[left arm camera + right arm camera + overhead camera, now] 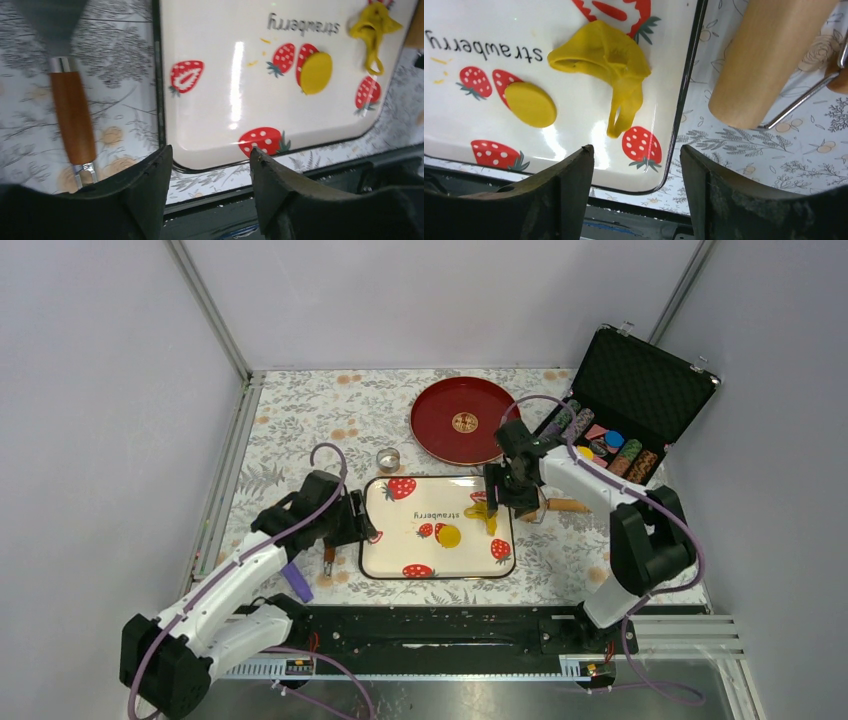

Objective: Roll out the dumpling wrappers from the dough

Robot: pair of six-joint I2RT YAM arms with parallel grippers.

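Two arms reach over the desk (300,420) from its near edge. The left arm lies low and stretched forward. Its tool (210,155) is at the left rim of the tray (400,540), its fingers wide apart and holding nothing. The right arm rises to a bent elbow and comes back toward the middle. Its tool (636,150) is over the tray's right rim, also spread wide and empty.

A black case (640,380) of chips stands open at the far right corner. The white strawberry tray lies mid-desk toward the near edge, and a red plate (440,425) sits by the far edge.

A rolling pin (764,55) lies just right of the tray and a wood-handled spatula (72,117) just left of it. On the tray, the ragged dough (599,55) lies near the right rim, close by the right tool. One round wrapper (530,104) lies apart from it toward the tray's middle, partly covering a printed strawberry. A metal ring (388,459) stands beyond the tray's far left corner.
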